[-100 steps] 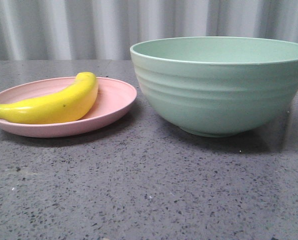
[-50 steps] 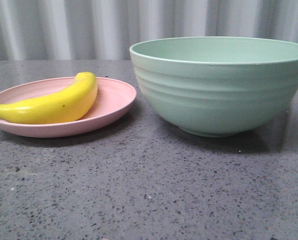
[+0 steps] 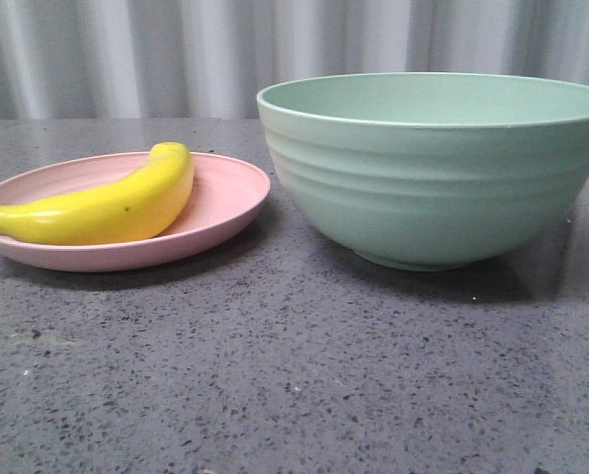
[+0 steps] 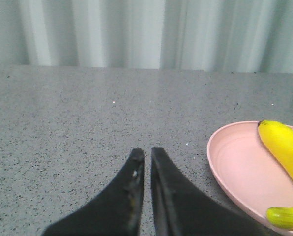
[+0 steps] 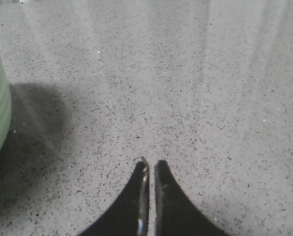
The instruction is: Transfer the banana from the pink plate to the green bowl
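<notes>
One banana, one pink plate, one green bowl and one table (grey, speckled). Two end effectors: the left end effector and the right end effector.

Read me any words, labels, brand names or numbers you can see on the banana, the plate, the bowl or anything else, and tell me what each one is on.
None to read: the banana, pink plate, green bowl, speckled table and both grippers show no lettering, labels or numbers in any view.
</notes>
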Action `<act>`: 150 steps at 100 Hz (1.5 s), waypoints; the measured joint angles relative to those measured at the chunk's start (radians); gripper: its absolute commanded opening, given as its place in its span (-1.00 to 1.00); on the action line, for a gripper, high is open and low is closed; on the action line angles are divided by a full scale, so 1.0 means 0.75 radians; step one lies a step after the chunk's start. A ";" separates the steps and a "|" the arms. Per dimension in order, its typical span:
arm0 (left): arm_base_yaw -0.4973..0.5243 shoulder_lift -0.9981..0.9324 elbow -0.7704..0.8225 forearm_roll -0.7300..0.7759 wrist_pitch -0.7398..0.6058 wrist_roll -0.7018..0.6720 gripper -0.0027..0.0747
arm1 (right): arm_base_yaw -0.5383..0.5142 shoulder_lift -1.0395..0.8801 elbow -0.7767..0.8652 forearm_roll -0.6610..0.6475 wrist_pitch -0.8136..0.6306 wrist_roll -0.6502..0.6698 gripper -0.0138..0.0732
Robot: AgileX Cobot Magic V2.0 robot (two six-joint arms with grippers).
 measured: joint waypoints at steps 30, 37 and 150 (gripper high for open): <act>0.000 0.103 -0.004 0.004 -0.163 0.000 0.09 | 0.000 0.000 0.000 0.009 -0.018 0.000 -0.82; 0.000 0.133 -0.027 0.011 -0.163 0.000 0.10 | 0.000 0.000 0.000 0.000 -0.020 0.000 -0.82; -0.677 1.391 -0.943 0.000 0.688 0.113 0.26 | 0.028 0.000 0.000 0.009 -0.050 -0.001 -0.82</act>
